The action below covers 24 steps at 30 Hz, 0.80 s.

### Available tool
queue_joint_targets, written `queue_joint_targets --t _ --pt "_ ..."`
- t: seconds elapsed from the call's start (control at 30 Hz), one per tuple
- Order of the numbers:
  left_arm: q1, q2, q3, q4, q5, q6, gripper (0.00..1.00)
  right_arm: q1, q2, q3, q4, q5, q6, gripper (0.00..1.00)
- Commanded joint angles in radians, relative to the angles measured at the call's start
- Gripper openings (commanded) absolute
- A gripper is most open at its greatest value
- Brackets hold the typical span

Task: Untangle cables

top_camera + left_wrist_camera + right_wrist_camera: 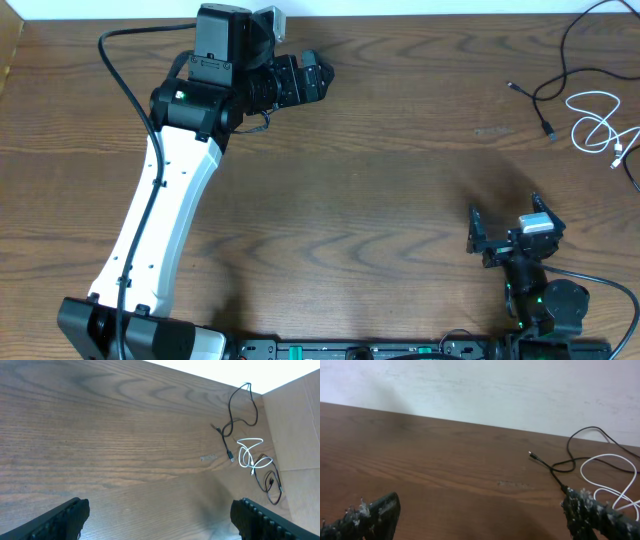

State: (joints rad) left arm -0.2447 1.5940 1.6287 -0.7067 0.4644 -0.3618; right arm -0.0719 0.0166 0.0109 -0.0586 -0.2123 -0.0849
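With the two thin black cables (546,118) and the shorter white cable (592,95) lying together at the far right of the brown wooden table (380,180), I judged it best to pinch a single white strand away from any crossing and draw it clear slowly. The white one sat in loose loops, and the black ones lay on either side of it with their small plugs showing. I could not tell where they interlaced. My right gripper (481,497), the nearer one, hung well short of them, spread wide and empty. The left gripper (160,505), well apart, gaped empty too.

Left arm (165,215): white link, black joints, black cable, green LED. Right arm (530,262): black, green LED. Left hand (320,76): black.
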Motion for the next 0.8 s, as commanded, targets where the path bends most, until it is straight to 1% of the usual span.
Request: queue_joint_targets --t 0.0,0.53,0.6,0.67,0.73,0.77 --pt "0.002 -0.013 0.004 0.0 -0.006 0.01 0.95 -0.022 -0.011 -0.005 0.002 0.004 0.001 0.99" --pt "0.002 -0.013 0.004 0.0 -0.006 0.01 0.95 -0.027 -0.011 -0.005 0.002 0.004 0.001 0.99" --pt "0.016 -0.013 0.004 -0.022 -0.102 0.01 0.95 -0.026 -0.011 -0.005 0.002 0.004 0.001 0.99" --pt "0.032 -0.013 0.004 -0.144 -0.215 0.01 0.95 -0.026 -0.011 -0.005 0.002 0.004 0.001 0.99" --pt "0.041 -0.013 0.0 -0.331 -0.413 0.011 0.95 -0.026 -0.011 -0.005 0.002 0.004 0.001 0.99" --pt "0.047 -0.014 -0.007 -0.355 -0.46 0.025 0.95 -0.026 -0.011 -0.005 0.002 0.004 0.001 0.99"
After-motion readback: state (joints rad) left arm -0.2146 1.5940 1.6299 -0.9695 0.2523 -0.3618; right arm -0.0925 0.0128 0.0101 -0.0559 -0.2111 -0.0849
